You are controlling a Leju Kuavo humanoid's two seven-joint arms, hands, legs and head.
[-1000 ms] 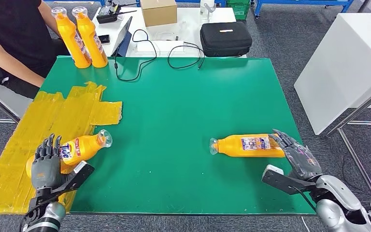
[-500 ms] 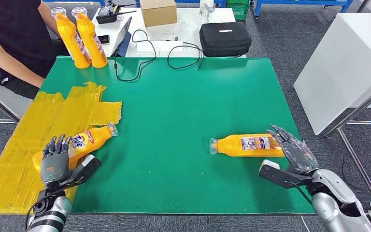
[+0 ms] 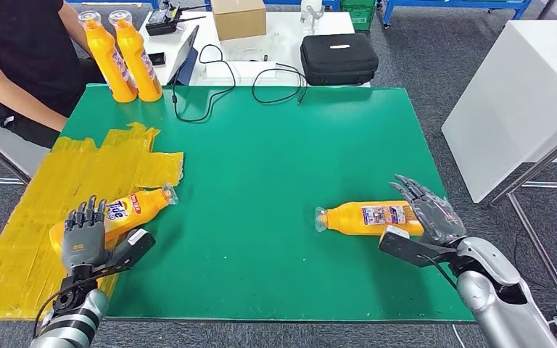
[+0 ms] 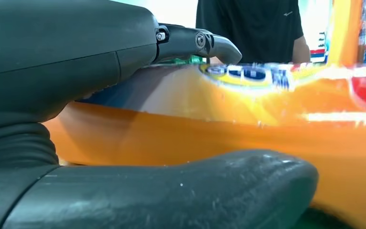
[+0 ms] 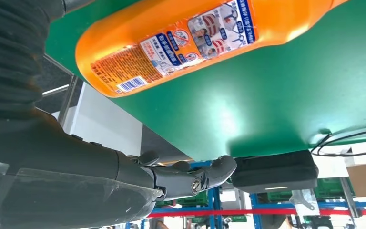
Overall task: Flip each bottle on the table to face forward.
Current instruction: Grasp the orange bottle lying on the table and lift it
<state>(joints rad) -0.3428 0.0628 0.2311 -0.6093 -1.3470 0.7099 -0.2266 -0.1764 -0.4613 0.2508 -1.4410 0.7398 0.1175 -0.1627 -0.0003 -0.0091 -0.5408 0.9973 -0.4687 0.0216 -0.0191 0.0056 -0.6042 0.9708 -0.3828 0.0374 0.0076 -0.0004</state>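
An orange Tide bottle (image 3: 127,210) lies on its side at the green table's (image 3: 275,145) front left, front label up, cap pointing right. My left hand (image 3: 85,239) sits at its base with straight fingers; in the left wrist view the bottle (image 4: 267,124) lies between the fingers (image 4: 195,43) and the thumb. A second orange bottle (image 3: 366,217) lies at the front right, back label up, cap pointing left. My right hand (image 3: 428,220) is spread just behind its base, not closed on it. The right wrist view shows this bottle (image 5: 195,38) beyond the open fingers (image 5: 190,179).
Two more orange bottles (image 3: 105,58) (image 3: 136,54) stand upright at the far left corner. Yellow tape (image 3: 65,181) covers the table's left side. A person (image 3: 14,51) sits at the far left. Cables (image 3: 210,80), a black case (image 3: 339,58) and a box (image 3: 238,16) lie behind.
The left bottle stayed lying flat with its label up, and my left hand's fingers stayed straight. My right hand moved closer to the right bottle's base.
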